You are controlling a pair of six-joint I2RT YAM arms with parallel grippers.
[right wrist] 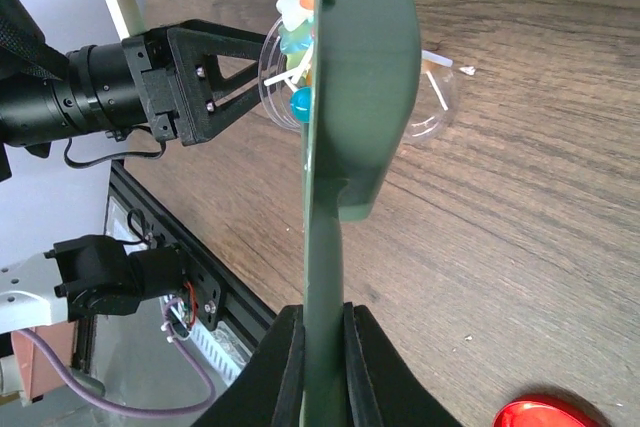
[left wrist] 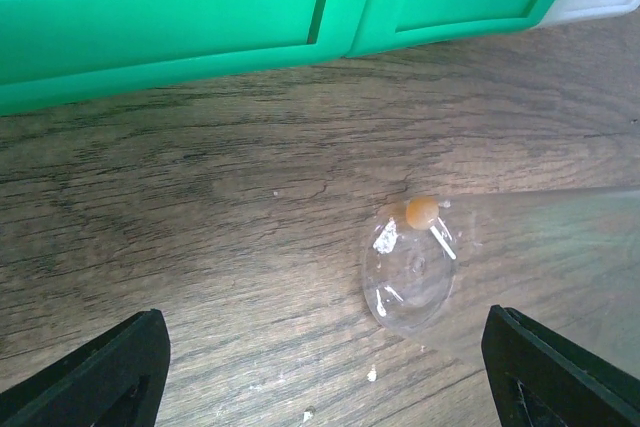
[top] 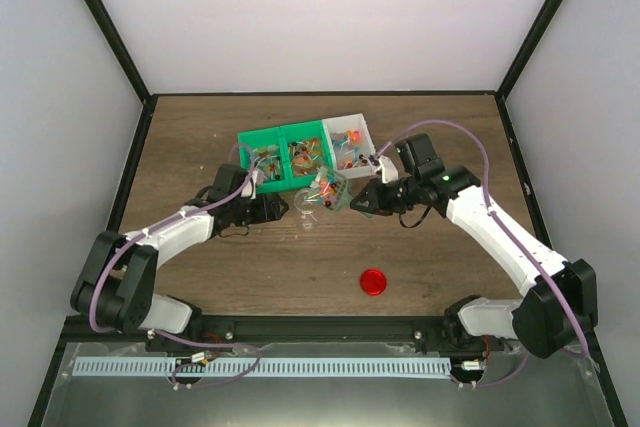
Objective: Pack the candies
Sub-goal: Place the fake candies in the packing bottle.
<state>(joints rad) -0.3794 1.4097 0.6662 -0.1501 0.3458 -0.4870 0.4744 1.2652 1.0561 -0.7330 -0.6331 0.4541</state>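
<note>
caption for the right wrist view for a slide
right hand clamping a green scoop edge-on, candies at its tip beside the clear jar

Dark wood-grain table [top: 200, 127] fills the centre; plain white walls [top: 320, 17] at nine, twelve, three; light even, soft.

The tabletop [left wrist: 200, 197] is brown wood, matt, with fine dark grain streaks. The left hand [left wrist: 325, 372] has fingers [left wrist: 110, 372] of matt black plastic. Ahead of it, the bins [left wrist: 180, 27] are smooth green plastic with a soft sheen. Between hand and bins lies the jar [left wrist: 410, 272], clear and glossy, catching white glints. The candy [left wrist: 421, 211] at its far edge looks amber and smooth. The scoop [right wrist: 360, 97] pinched in the right hand [right wrist: 322, 347] is dull, dark green plastic. Off to that hand's side, the lid [right wrist: 545, 415] is red and highly glossy.
</note>
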